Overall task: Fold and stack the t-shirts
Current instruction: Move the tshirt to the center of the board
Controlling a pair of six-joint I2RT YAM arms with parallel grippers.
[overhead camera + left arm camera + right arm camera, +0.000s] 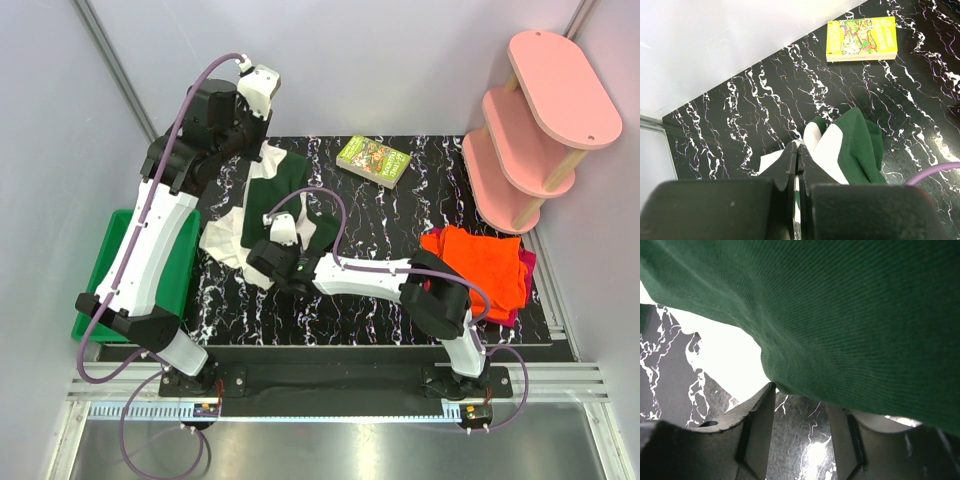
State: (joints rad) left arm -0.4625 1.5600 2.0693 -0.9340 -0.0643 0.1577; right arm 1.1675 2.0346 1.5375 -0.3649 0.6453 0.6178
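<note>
Step in hand: spreading the cream-and-green t-shirt (258, 215) for folding; no fold had been made.

The shirt sat bunched on the left half of the black marbled table (400, 300), well apart from the orange t-shirt (478, 262), which lay on the magenta-red t-shirt (523, 262) at the right edge. That pair looked stacked already, so the task seemed partly done.

The left gripper (797, 150) was clamped fully together on a cream edge of the shirt at its far end, lifting it so the cloth hung off the jaws in loose folds.

The right gripper (801, 397) was low at the shirt's near end. Its jaws stood partway apart with the table visible between them and a green hem draped just over the tips. No grip was visible (cloth between the pads could not be ruled out).

Orientation: the shirt's long axis ran roughly far-to-near, from the left gripper's pinch toward the right gripper, skewed slightly. A green sleeve showed at the right side. The collar and print were hidden in the folds, so the neck end could not be told.

Next move, as a judgement: the right jaws would need to close on the green hem, then both arms pull apart along that axis to lay the shirt flat. The risk was pinching several layers at once.
</note>
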